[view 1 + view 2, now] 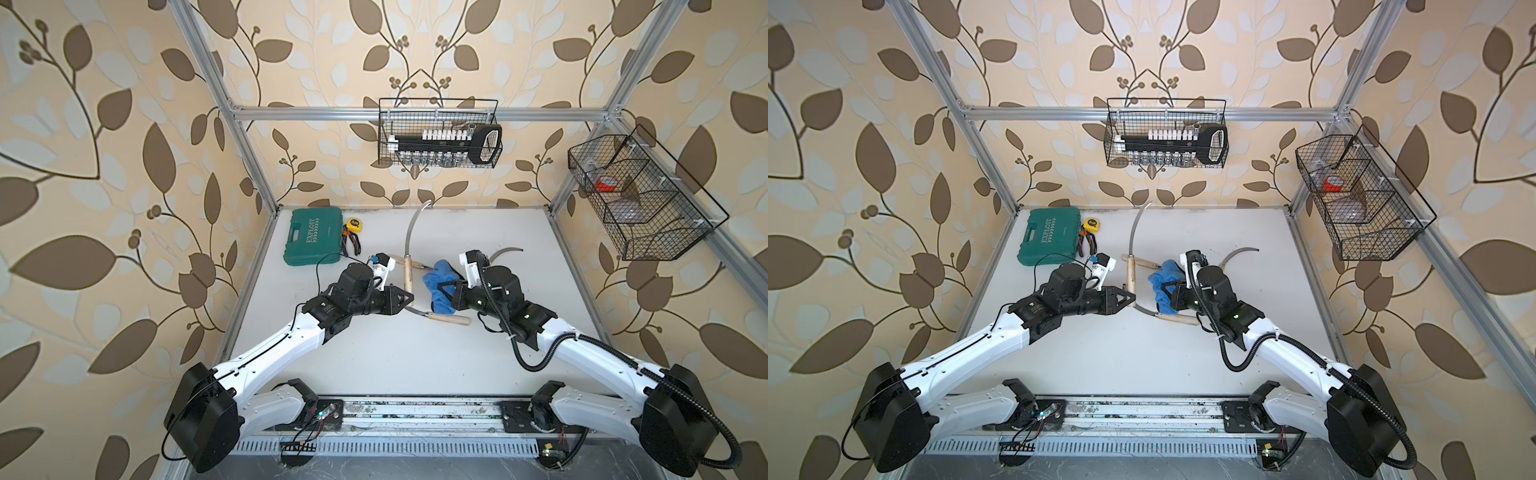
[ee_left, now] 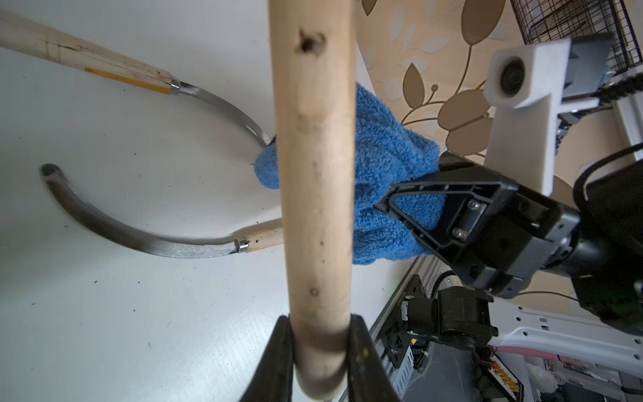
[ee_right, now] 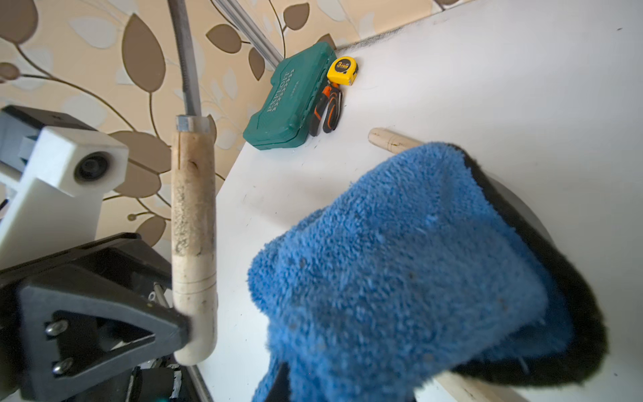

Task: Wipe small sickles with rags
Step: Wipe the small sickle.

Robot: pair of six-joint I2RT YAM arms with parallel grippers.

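**HELD SICKLE** (image 1: 409,275): in the left tool (image 1: 411,296), whose jaws are narrow and clamped on the butt of the pale handle. The blade rises beyond the tool tip, off the desk (image 1: 374,361).

**RAG** (image 1: 434,276): bunched in the right tool (image 1: 444,289), whose jaws are closed on the cloth. It hangs between the two tool tips, just beside the held handle and apart from it.

**SECOND SICKLE** (image 1: 451,319): flat on the desk, with its blade tip below the left tool and its handle below the right.

**THIRD SICKLE** (image 2: 104,69): flat on the desk beyond the left tool. Its blade runs under the rag.

**STEP (judged)**: the sickle is being presented to the rag, and wiping contact is not yet made. The metal lies farther from the left tool's grip than the rag hangs. The right tool needs to bring the rag up against it and draw it along the curve. A butt-end grip gives little hold against twisting, so light pressure seems wise.

**VIEWS**
- **Left wrist view:** shows both jaws pressing the handle's sides, and the two desk sickles up to the rag.
- **Right wrist view:** shows the gap between rag and handle and the rag's dark trim. It also shows the case (image 3: 288,101), tape (image 3: 342,70) and pliers (image 3: 328,111) far beyond the left tool.
- **Both top views alone:** show the held blade's full arc, and a far blade (image 1: 505,250) behind the right tool's wrist. Whether that blade belongs to the third sickle cannot be told.
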